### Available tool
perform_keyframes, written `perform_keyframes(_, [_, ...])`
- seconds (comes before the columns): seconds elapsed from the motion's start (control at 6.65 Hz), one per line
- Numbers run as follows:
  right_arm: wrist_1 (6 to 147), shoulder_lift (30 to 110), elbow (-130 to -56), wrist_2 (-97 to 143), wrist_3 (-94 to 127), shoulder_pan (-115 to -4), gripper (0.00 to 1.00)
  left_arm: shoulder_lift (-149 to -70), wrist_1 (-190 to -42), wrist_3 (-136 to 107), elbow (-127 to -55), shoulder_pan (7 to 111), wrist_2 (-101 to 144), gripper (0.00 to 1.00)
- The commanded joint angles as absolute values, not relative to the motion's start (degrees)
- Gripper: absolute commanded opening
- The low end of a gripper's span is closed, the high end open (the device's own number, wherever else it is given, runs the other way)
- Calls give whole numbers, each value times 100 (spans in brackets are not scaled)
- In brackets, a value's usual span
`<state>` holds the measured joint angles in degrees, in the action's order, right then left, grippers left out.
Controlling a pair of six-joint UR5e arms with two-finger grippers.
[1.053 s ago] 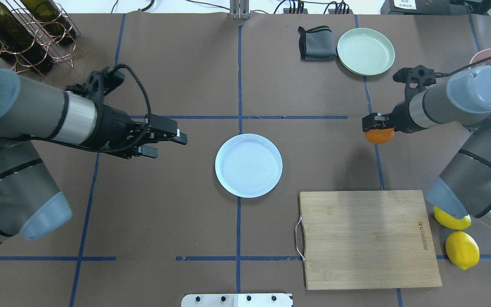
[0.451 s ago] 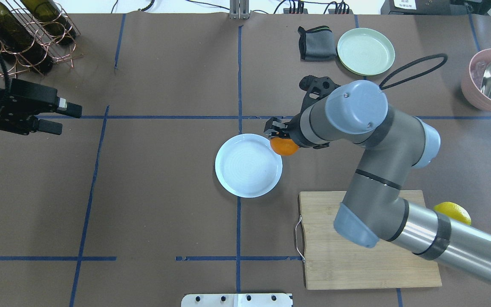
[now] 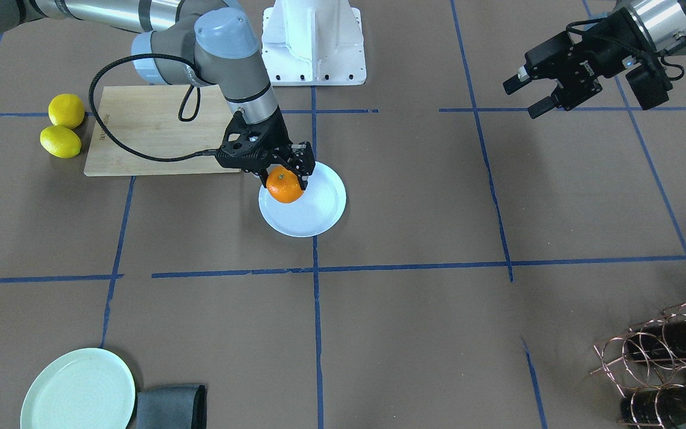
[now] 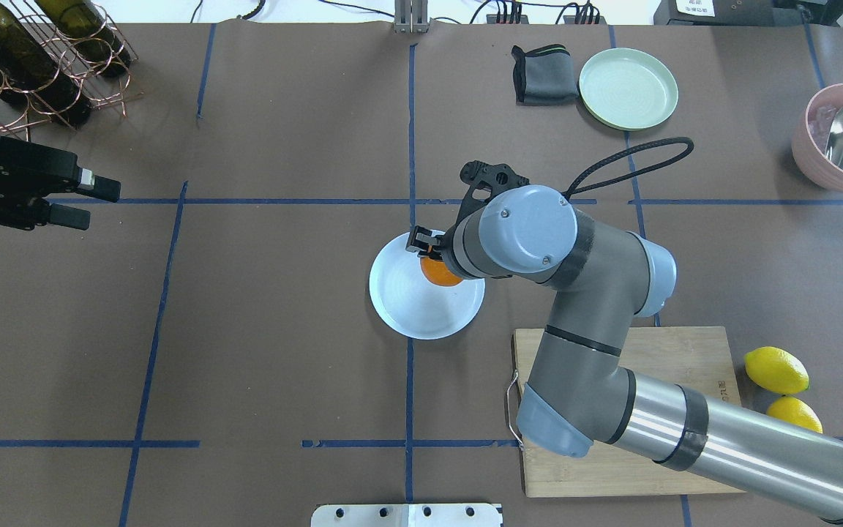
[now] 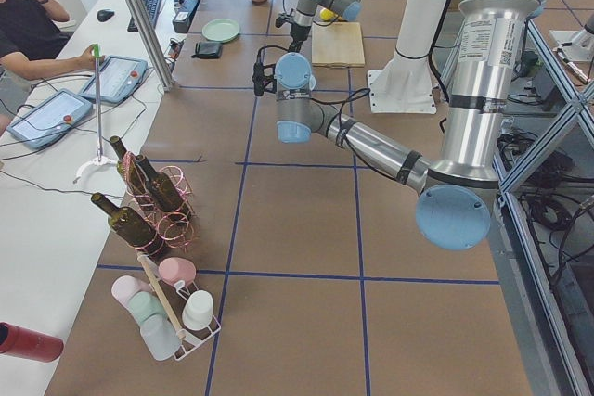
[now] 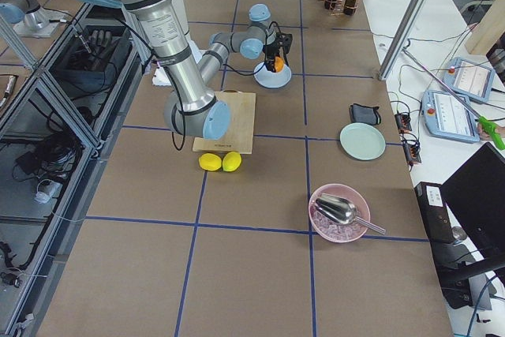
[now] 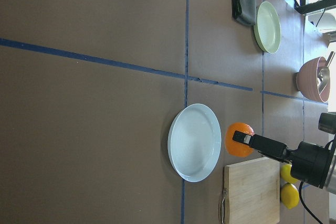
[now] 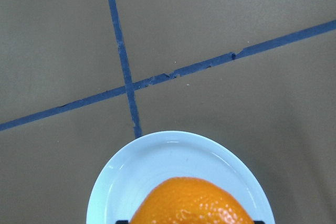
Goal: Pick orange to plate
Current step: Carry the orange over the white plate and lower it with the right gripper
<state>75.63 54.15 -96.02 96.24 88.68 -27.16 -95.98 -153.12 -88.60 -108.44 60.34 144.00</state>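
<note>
The orange (image 3: 284, 185) is gripped by my right gripper (image 3: 287, 177), which is shut on it from above. It hangs over the right part of the pale bluish-white plate (image 4: 414, 307) near the table's middle. I cannot tell whether it touches the plate. The right wrist view shows the orange (image 8: 189, 203) at the bottom, with the plate (image 8: 157, 163) under it. The overhead view shows only a slice of the orange (image 4: 437, 273) past the wrist. My left gripper (image 4: 99, 206) stands open and empty at the far left, well away from the plate.
A bamboo cutting board (image 4: 699, 344) lies right of the plate, under the right arm, with two lemons (image 4: 776, 369) beside it. A mint-green plate (image 4: 628, 88) and grey cloth (image 4: 542, 73) sit at the back. A pink bowl (image 4: 831, 165) is far right and a bottle rack (image 4: 41, 58) back left.
My right arm has carried the orange leftward from the right side of the table to over the plate. The left arm has drawn back to the left edge.
</note>
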Motion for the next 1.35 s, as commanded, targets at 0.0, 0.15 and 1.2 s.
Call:
perform_keyframes(0.0, [7550, 5178, -9152, 9466, 8868, -2550, 0, -9659, -15319, -8859, -10758, 6012, 14344, 100])
perform_keyframes(0.15, [7550, 5168, -8958, 9309, 8842, -2453, 0, -9659, -15319, -8859, -10758, 6012, 14344, 100])
perform_keyframes(1.2, [7672, 5804, -10082, 9420, 8719, -2627, 100, -9624, -15319, -8851, -10688, 6029, 14318, 100])
